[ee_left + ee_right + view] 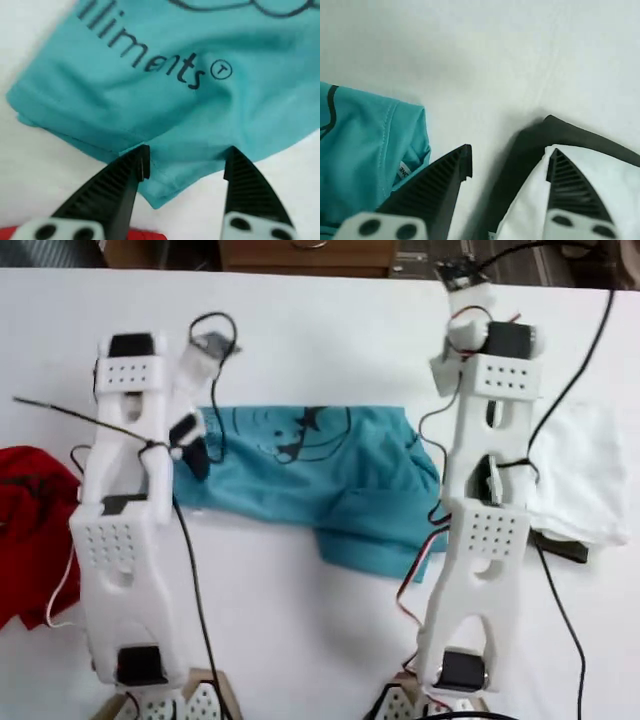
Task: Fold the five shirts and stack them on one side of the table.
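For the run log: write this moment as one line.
left gripper: open, at teal shirt hem | right gripper: open, between teal shirt and white shirt | red shirt: crumpled, beside left arm

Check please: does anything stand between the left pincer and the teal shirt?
Nothing visible does. The left pincer is open, with its two tips right at the hem of the teal shirt, near a corner of it that lies on the white table.

Red shirt [30, 530], left of the teal shirt [330, 480], is cut off; right of it, a dark thing [560, 545], perhaps cloth, lies mostly hidden under the white shirt [585, 475].
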